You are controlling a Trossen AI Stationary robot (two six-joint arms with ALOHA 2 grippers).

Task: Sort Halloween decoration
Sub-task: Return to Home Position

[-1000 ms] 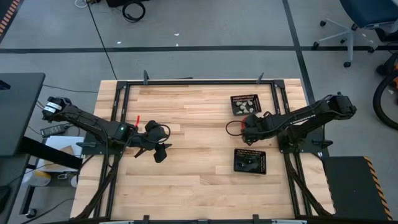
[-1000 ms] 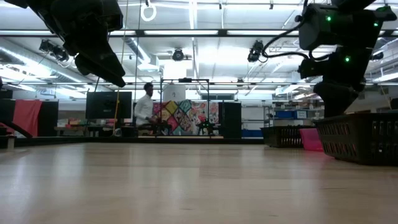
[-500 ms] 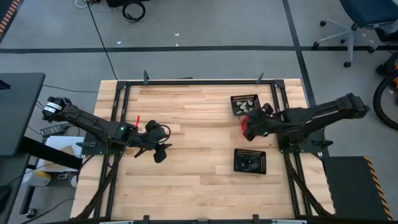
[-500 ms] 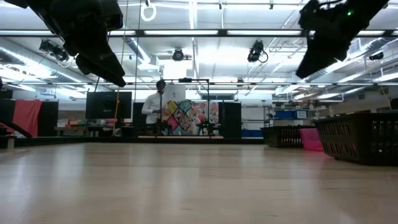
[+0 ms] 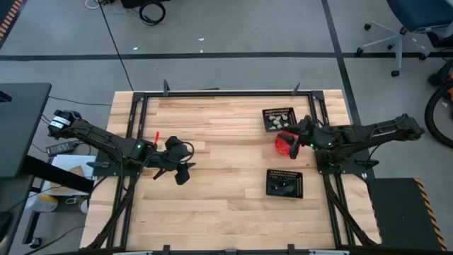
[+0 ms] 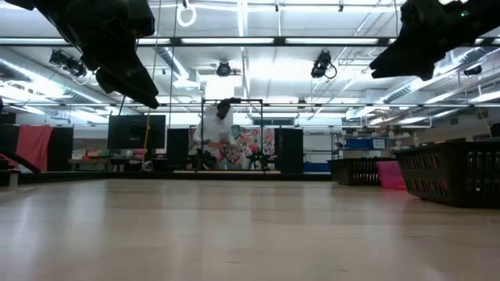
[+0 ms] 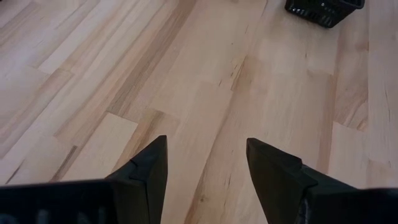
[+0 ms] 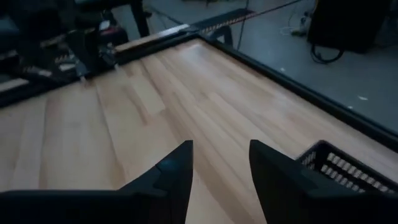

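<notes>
**Near field.** The left hand hangs over bare wood, its two fingers apart with nothing between them. The right hand likewise shows its fingers apart and empty.

**Middle field, high view.** The left hand sits centre-left over the surface. The right hand lies right of centre, raised just beside the pink-red bowl and between the two trays. The Halloween decoration is in containers:
- pale cream trinkets in the upper mesh tray;
- black trinkets in the lower mesh tray;
- the contents of the bowl cannot be made out.

No trinket shows on the open wood.

**Far field, low view.** A person stands at centre in the room behind.

**Step in hand (judged).** Sorting appears finished, and the step is the right arm's return to its rest pose. The next move calls for drawing that arm toward the right edge of the frame, high enough to clear the bowl and the tray rims.
</notes>
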